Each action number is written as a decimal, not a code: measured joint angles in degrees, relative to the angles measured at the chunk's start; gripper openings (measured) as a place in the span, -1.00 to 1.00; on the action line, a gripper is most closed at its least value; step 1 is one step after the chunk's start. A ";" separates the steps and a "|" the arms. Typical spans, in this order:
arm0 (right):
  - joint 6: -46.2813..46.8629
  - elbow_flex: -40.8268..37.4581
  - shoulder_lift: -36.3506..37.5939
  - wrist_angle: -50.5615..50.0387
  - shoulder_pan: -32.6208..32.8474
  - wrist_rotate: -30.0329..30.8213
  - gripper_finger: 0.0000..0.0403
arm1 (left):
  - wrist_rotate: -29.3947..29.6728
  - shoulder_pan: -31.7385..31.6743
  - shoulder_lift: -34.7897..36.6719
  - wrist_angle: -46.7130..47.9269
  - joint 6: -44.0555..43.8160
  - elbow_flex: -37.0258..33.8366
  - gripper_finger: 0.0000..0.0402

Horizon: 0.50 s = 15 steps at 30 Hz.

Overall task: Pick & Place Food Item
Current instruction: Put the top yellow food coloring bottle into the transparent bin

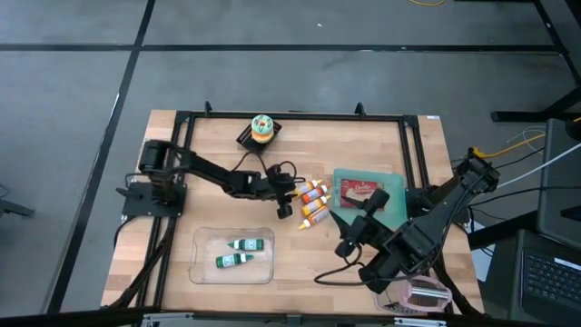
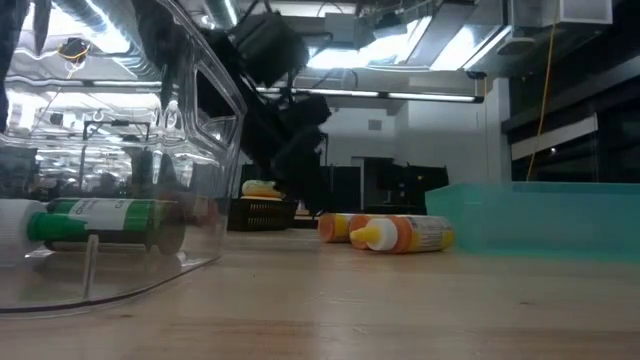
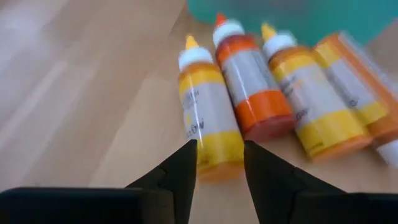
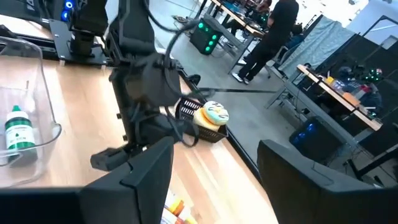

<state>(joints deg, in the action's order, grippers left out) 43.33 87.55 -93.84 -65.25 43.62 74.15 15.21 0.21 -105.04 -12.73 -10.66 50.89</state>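
Note:
Several small squeeze bottles (image 1: 313, 204), yellow and orange, lie on their sides on the wooden table next to a teal tray (image 1: 392, 207). My left gripper (image 3: 219, 163) is open and slants down over the base end of the nearest yellow bottle (image 3: 208, 115), one fingertip on either side of it, not touching it. In the high view my left gripper (image 1: 290, 198) sits just left of the bottles. My right gripper (image 4: 214, 162) is open with nothing between its fingers, raised above the table's near right part (image 1: 356, 227).
A clear container (image 1: 201, 265) near the front holds two green bottles (image 1: 238, 252). A toy doughnut (image 1: 262, 129) sits on a black basket at the far edge. A red packet (image 1: 361, 191) lies in the teal tray. Bare wood lies left of the bottles.

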 joint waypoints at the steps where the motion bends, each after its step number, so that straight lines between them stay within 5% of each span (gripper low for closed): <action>1: 0.02 0.00 0.00 0.00 0.00 -0.04 0.14 | -0.17 0.00 -0.83 -0.38 0.03 -0.01 -0.34; 15: 0.19 0.00 0.00 -0.19 0.00 -0.26 0.14 | -1.36 -0.99 -7.58 -8.14 -1.88 -0.04 -0.21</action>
<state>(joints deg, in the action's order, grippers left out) 43.52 87.55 -93.84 -65.44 43.62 73.89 13.85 -0.78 -112.62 -20.87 -12.53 50.85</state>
